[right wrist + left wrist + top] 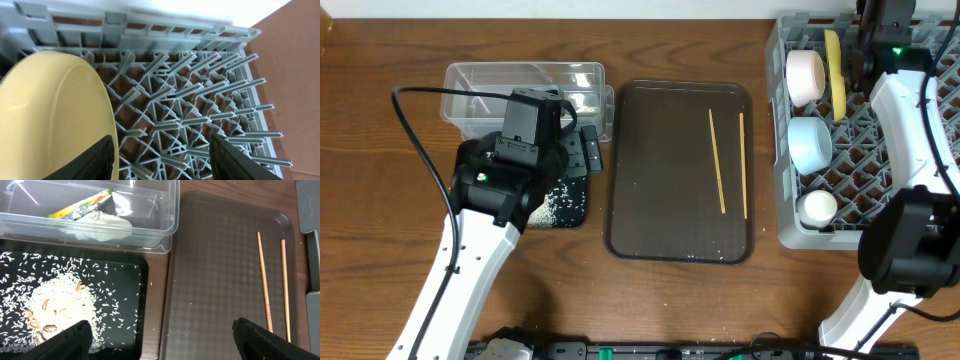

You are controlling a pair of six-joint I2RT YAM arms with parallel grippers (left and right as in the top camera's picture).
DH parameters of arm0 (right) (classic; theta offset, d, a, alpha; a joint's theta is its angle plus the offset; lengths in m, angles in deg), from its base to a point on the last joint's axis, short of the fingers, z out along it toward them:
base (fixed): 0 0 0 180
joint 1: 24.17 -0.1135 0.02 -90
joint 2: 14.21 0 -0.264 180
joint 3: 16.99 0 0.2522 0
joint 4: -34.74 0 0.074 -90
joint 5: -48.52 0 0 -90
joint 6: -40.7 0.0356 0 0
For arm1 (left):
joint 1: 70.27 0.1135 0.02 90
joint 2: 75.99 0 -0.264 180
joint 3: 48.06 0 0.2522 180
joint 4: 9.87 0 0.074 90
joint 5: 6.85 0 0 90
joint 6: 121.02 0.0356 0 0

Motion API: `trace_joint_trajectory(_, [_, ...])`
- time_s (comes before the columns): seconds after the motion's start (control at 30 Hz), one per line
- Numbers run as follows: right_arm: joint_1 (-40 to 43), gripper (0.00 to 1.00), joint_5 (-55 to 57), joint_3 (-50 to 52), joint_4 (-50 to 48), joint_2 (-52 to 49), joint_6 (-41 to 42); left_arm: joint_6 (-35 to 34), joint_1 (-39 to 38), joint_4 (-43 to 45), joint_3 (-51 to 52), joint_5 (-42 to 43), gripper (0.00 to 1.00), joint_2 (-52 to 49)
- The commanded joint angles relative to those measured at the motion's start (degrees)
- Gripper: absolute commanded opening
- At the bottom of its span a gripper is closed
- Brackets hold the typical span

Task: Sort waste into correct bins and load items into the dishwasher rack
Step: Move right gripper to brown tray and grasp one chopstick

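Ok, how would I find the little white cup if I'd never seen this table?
Find the large grey plastic rack with grid pegs on the right. Along its left edge sit a beige bowl, a light blue bowl, then the small white cup, nearest the robot. It is the smallest and the only white one.

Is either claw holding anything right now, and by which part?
Nothing. The left claw and right claw are both open and empty; the yellow plate stands beside the right one.
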Motion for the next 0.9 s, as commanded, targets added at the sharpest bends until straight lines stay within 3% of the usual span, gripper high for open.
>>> trace_joint_trajectory(0.0, [1.6,0.58,-1.97,0.09,0.07,4.76,2.1,0.15,0.24,0.02,0.09,-0.68,0.92,-0.13])
trace_joint_trajectory(0.17, [1.6,0.58,-8.79,0.09,1.09,7.78,2.1,0.15,0.24,0.02,0.09,-0.68,0.92,-0.13])
trace_joint_trajectory(0.2, [1.6,0.61,-11.23,0.09,1.44,8.41,2.08,0.15,0.24,0.02,0.09,-0.7,0.92,-0.13])
trace_joint_trajectory(0.27, [1.44,0.8,-20.48,0.09,3.1,9.99,2.1,0.15,0.24,0.02,0.09,-0.68,0.91,-0.13])
trace_joint_trajectory(0.33, [1.22,0.88,-32.61,0.09,5.9,11.34,2.1,0.15,0.24,0.02,0.09,-0.7,0.92,-0.13])
trace_joint_trajectory(0.4, [0.74,0.86,-46.84,0.09,8.83,12.02,2.45,0.15,0.24,0.02,0.09,-0.68,0.92,-0.13])
trace_joint_trajectory(0.5, [-2.01,0.75,-56.61,0.11,12.98,11.43,7.98,0.15,0.24,0.02,0.09,-0.68,0.92,-0.13])
trace_joint_trajectory(0.6, [-7.28,0.69,-52.15,0.11,18.16,10.45,10.36,0.15,0.24,0.02,0.09,-0.68,0.92,-0.13])
trace_joint_trajectory(0.73, [-16.57,0.64,-35.8,0.13,24.13,7.93,18.49,0.15,0.24,0.02,0.09,-0.68,0.92,-0.13])
trace_joint_trajectory(0.87, [-23.54,0.56,-26.8,0.13,29.29,4.46,24.35,0.15,0.24,0.02,0.09,-0.7,0.92,-0.13])
